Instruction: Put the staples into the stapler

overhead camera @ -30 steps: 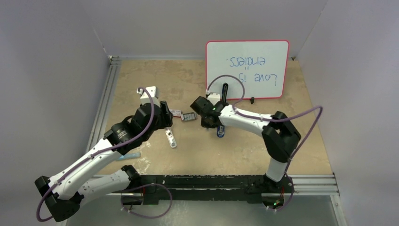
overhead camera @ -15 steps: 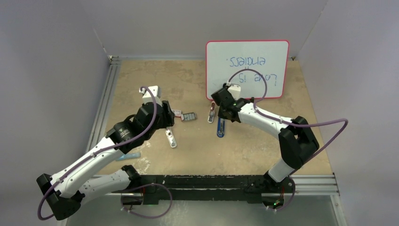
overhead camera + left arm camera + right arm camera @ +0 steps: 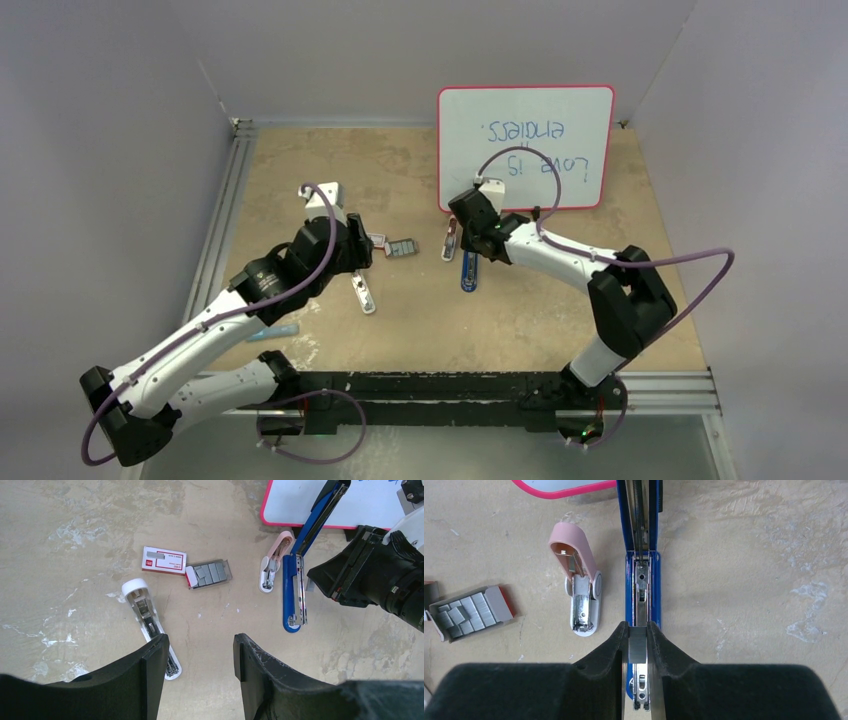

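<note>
The stapler (image 3: 642, 580) lies open on the table, its blue top swung up toward the whiteboard and its metal channel bared. It also shows in the top view (image 3: 468, 272) and the left wrist view (image 3: 292, 595). My right gripper (image 3: 637, 636) is shut on a small grey block of staples (image 3: 637, 647) and holds it right over the channel, in line with it. In the top view the right gripper (image 3: 478, 240) is at the stapler's far end. My left gripper (image 3: 200, 652) is open and empty, above bare table beside the white stapler.
An open tray of loose staples (image 3: 209, 573) and a red-and-white box (image 3: 164, 560) lie left of the stapler. A small pink stapler (image 3: 581, 587) lies close to the left of the blue one. A white stapler (image 3: 150, 620) lies open near my left fingers. A whiteboard (image 3: 525, 145) stands behind.
My right gripper moved right from near the staple tray to above the blue stapler, then stayed almost still. The left arm has barely moved.
</note>
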Robot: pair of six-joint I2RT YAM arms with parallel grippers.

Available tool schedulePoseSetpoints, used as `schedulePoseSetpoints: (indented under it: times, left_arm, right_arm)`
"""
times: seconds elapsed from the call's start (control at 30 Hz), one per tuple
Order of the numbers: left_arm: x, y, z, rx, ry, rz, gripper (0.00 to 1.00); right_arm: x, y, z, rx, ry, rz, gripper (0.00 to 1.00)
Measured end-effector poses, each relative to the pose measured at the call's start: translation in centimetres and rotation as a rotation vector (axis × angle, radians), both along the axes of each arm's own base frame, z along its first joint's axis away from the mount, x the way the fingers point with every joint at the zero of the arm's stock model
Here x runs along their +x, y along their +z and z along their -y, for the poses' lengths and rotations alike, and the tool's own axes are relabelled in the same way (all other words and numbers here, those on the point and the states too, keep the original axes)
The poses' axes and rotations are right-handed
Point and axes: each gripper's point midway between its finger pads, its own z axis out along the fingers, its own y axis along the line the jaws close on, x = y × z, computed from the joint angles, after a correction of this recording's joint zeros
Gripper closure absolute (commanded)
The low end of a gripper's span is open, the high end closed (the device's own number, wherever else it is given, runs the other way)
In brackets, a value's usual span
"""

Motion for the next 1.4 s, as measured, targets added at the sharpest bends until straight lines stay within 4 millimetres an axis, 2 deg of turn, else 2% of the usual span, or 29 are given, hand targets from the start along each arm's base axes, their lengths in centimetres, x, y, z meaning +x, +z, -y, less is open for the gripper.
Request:
schedulePoseSetpoints:
  times: [0.37,1.4]
  left_arm:
    - [0.0,-0.3,0.0,0.007,0.0,-0.007,0.5]
    - [0.0,-0.4,0.0,0.007,0.0,-0.007,0.5]
  right_arm:
    - [-0.3,-1.8,0.2,-0.034,0.058,-0.026,0.8]
    - [0.0,-2.2,-0.1,-0.026,0.083,-0.024,0.8]
